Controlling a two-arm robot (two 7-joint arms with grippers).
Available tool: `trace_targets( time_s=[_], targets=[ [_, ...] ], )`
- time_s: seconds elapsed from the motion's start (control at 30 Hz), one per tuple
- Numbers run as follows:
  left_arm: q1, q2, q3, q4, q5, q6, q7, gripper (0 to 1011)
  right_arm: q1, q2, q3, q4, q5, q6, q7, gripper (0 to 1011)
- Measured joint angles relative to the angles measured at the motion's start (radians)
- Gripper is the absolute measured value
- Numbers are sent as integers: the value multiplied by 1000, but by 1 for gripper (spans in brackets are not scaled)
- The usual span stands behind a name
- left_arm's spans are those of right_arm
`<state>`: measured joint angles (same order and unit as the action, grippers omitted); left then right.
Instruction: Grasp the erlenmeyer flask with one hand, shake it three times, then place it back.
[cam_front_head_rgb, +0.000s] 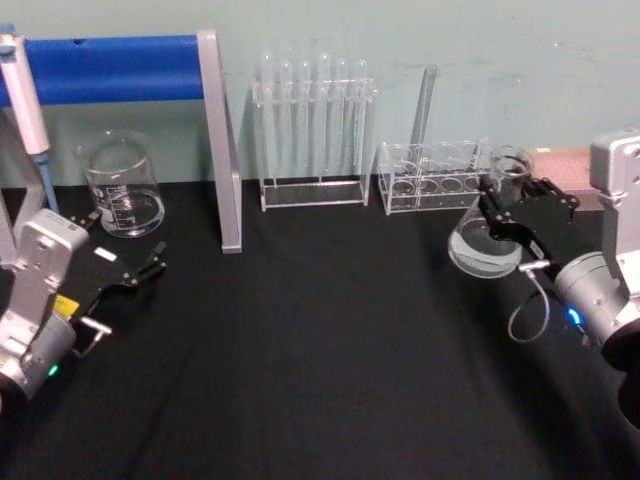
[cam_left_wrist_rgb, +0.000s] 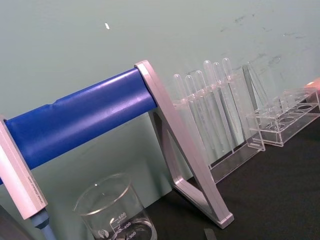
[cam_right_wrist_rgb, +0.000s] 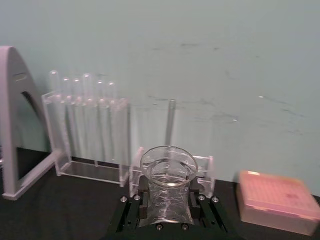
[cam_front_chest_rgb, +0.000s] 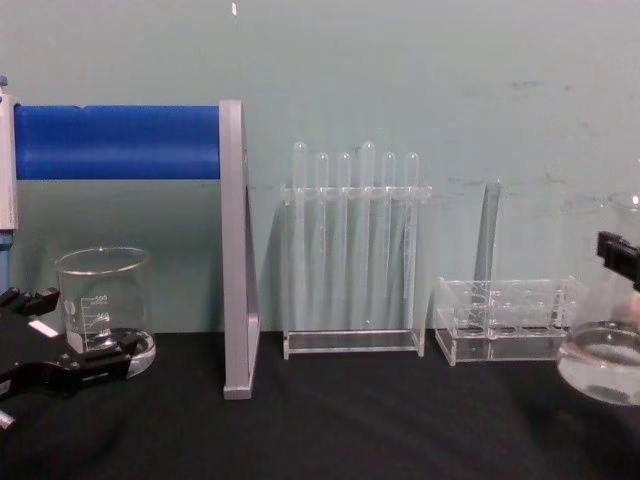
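The right gripper (cam_front_head_rgb: 516, 203) is at about 3 o'clock on the black table (cam_front_head_rgb: 320, 360). Its jaws squeeze the neck of the flask (cam_front_head_rgb: 486, 252). The flask leans, with its fat bottom toward the middle of the table, just in front of the low clear rack (cam_front_head_rgb: 430, 182). The left gripper (cam_front_head_rgb: 125, 243) sits at 9 o'clock with its jaws apart, near the beaker (cam_front_head_rgb: 122, 185).

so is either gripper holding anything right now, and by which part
The right gripper holds the flask, clamped around its neck. The left gripper is open and holds nothing.
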<state>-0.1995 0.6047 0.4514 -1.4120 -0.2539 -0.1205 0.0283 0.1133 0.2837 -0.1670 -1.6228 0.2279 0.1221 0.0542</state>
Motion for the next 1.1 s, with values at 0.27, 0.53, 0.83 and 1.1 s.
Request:
trace_targets(
  time_s=[0.27,0.53,0.83,1.1],
  targets=[
    [0,0,0,0,0,0,0,1001,7,-16,3,7,-13,2,27,457],
    [0,0,0,0,0,0,0,1001,47,-29,-58,39,-22,-3,134,456],
    [0,0,0,0,0,0,0,1001,100,-38,-149,78,-16,-28,264,456],
    [0,0,0,0,0,0,0,1001,121,-33,-203,86,6,-36,314,456]
  ],
)
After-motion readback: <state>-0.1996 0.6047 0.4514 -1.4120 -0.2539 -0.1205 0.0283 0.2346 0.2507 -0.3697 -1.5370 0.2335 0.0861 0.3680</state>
